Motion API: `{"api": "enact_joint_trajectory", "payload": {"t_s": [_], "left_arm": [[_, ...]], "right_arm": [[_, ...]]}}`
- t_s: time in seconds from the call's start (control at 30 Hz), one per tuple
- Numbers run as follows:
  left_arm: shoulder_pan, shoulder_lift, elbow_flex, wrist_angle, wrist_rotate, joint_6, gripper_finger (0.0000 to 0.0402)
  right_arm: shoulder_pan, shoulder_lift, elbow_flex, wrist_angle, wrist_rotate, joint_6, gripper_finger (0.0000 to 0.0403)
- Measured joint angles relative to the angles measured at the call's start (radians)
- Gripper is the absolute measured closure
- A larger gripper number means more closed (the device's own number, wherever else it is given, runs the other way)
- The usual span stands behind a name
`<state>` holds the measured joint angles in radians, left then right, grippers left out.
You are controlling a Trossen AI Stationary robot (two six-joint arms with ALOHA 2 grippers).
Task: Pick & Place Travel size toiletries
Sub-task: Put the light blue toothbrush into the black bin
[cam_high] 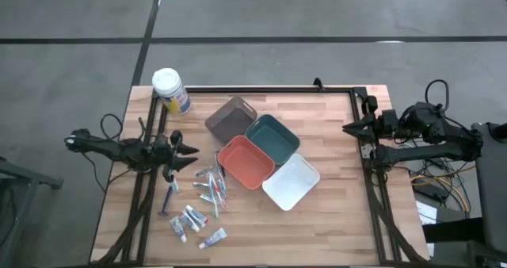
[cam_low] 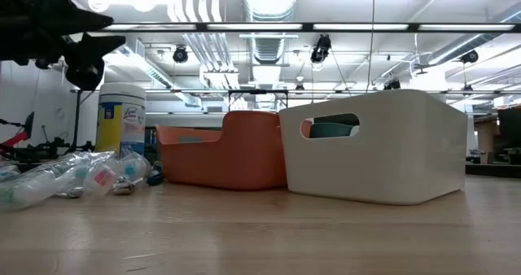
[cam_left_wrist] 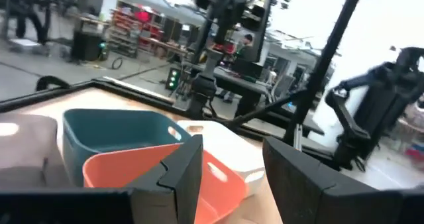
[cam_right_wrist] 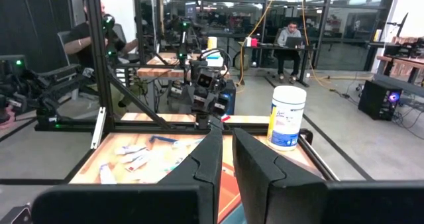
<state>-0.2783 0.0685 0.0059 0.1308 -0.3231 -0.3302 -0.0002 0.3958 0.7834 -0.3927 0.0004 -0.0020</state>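
Above table [cam_high: 333,212]: left pincer [cam_high: 192,151] open, empty.

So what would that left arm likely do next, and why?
Probably dip down toward the toiletries. The left gripper hangs open and empty just beside the pile, nothing lifted yet, and the four trays sit close by. The right gripper waits at the table's far edge.
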Motion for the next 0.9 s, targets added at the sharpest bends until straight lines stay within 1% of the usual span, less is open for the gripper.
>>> {"api": "enact_joint_trajectory", "payload": {"t_s": [0.1,0.17,0.3,0.43,0.6,0.7,0.8,0.9], "left_arm": [[0.0,0.0,0.0,0.002,-0.103,0.018,0.0239],[0.0,0.0,0.0,0.002,-0.162,0.003,0.0238],[0.0,0.0,0.0,0.001,-0.194,-0.009,0.0238],[0.0,0.0,0.0,0.001,-0.202,0.065,0.0238],[0.0,0.0,0.0,-0.002,-0.201,0.078,0.0239],[0.0,0.004,0.0,-0.019,-0.172,0.098,0.0239],[0.0,0.021,0.0,-0.019,-0.114,0.153,0.0239],[0.0,0.043,0.0,-0.019,-0.102,0.198,0.0238]], "right_arm": [[0.0,0.0,0.0,0.0,0.0,0.0,0.0369],[0.0,0.0,0.0,0.0,0.0,0.0,0.0369],[0.0,0.0,0.0,0.0,0.0,0.0,0.0369],[0.0,0.0,0.0,0.0,0.0,0.0,0.0369],[0.0,0.0,0.0,0.0,0.0,0.0,0.0369],[0.0,0.0,0.0,0.0,0.0,0.001,0.0369],[0.0,0.0,0.0,0.0,0.0,0.0,0.0369],[0.0,0.0,0.0,0.0,0.0,0.0,0.0369]]}}
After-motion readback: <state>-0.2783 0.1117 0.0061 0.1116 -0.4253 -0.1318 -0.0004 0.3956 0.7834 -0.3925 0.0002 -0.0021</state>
